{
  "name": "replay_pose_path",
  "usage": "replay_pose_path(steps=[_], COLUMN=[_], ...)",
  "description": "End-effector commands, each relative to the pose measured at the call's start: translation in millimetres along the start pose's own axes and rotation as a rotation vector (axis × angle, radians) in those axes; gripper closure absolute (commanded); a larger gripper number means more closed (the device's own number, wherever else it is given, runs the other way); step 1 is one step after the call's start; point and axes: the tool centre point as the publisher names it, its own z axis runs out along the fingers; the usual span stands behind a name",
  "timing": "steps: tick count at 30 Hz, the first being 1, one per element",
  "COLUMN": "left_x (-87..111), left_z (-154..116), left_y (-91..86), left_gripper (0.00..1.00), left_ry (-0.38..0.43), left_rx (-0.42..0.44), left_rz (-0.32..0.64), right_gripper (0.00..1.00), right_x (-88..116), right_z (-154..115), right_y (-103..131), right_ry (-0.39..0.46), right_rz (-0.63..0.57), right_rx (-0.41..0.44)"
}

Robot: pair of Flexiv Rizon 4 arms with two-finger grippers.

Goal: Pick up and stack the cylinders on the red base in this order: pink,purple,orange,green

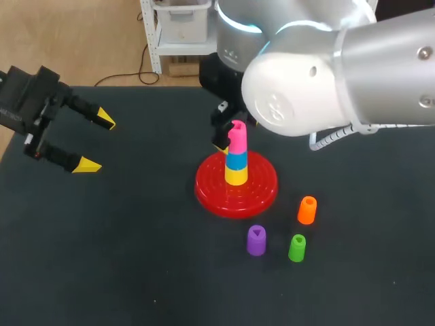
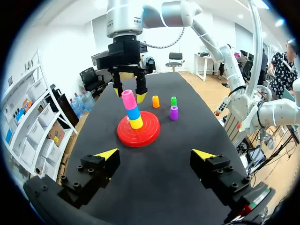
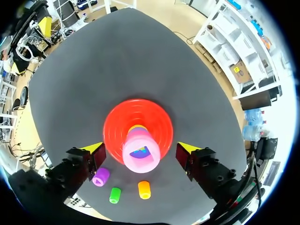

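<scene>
The red base (image 1: 204, 193) carries a stack of yellow (image 1: 236, 176), blue (image 1: 236, 161) and pink cylinder (image 1: 237, 140) on top. My right gripper (image 3: 140, 148) hangs over the stack, open, its fingers well apart on either side of the pink cylinder (image 3: 133, 140) without touching it. The purple cylinder (image 1: 256, 240), green cylinder (image 1: 297, 248) and orange cylinder (image 1: 307, 210) stand upright on the table in front of the base. My left gripper (image 1: 96, 142) is open and empty at the far left, away from everything.
The black table (image 1: 122, 258) has free room at the left and front. My right arm (image 1: 306, 88) looms over the back right and hides most of its own gripper in the head view.
</scene>
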Motion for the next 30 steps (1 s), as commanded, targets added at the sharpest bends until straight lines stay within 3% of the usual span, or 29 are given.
replay_pose_path(steps=[1, 10, 18, 30], left_x=[1.2, 1.2, 1.2, 1.2], left_z=[0, 0, 0, 0], left_y=[-0.9, -0.9, -0.9, -0.9], left_gripper=[0.00, 0.00, 0.00, 0.00], left_ry=[-0.003, -0.003, -0.003, -0.003], left_rx=[-0.004, -0.004, -0.004, -0.004], left_rz=[0.004, 0.004, 0.004, 0.004], right_gripper=[0.00, 0.00, 0.00, 0.00], right_x=[2, 16, 41, 86], right_z=[-12, -47, -73, -59], right_y=[3, 9, 24, 55], right_ry=[-0.023, -0.080, -0.109, -0.088], right_rz=[-0.001, -0.013, -0.031, -0.089], right_rx=[0.026, 0.060, 0.081, 0.031])
